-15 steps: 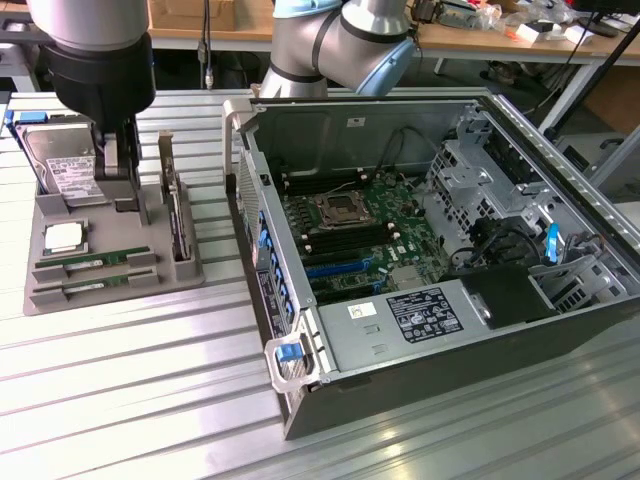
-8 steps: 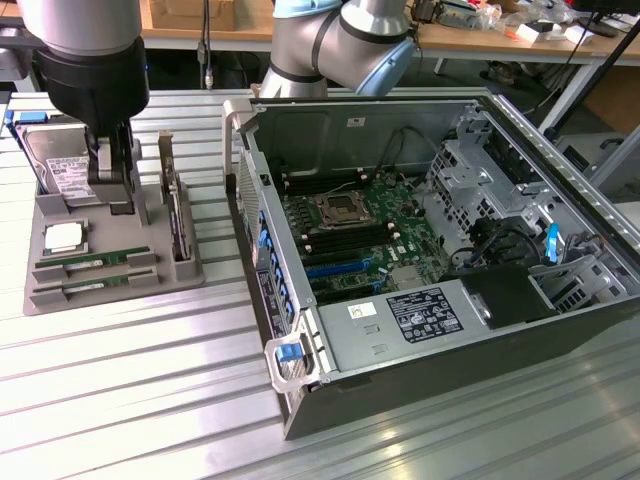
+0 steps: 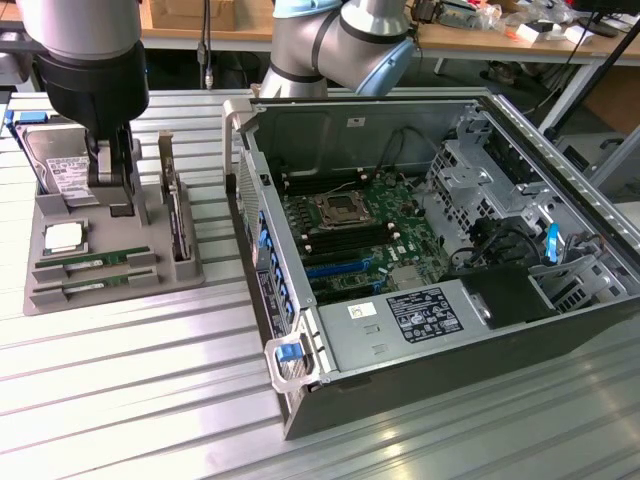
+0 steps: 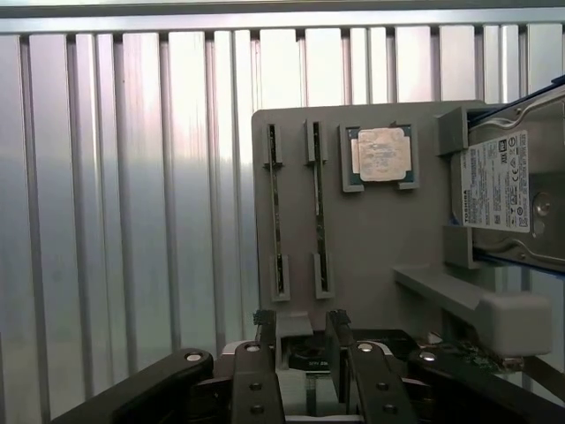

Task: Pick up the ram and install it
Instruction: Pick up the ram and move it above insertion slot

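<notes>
Two ram sticks, thin green boards, stand on edge in slots of a grey tray (image 3: 150,270): one ram stick (image 3: 88,260) (image 4: 275,212) and a second (image 3: 95,282) (image 4: 318,212) beside it. My gripper (image 3: 118,200) (image 4: 300,340) hangs well above the tray, by the ends of the ram slots on the upright card's side, a short way from the sticks. It is open and holds nothing; a grey part of the tray shows between its fingers (image 4: 265,331). The open computer case (image 3: 300,330) lies at the exterior view's right, with the motherboard (image 3: 360,225) exposed.
The tray also holds a silver hard drive (image 3: 58,165) (image 4: 508,190), a square CPU (image 3: 62,237) (image 4: 381,155) and an upright card (image 3: 178,215). Everything rests on a ribbed metal table (image 3: 130,400). The case's wall rises close to the tray.
</notes>
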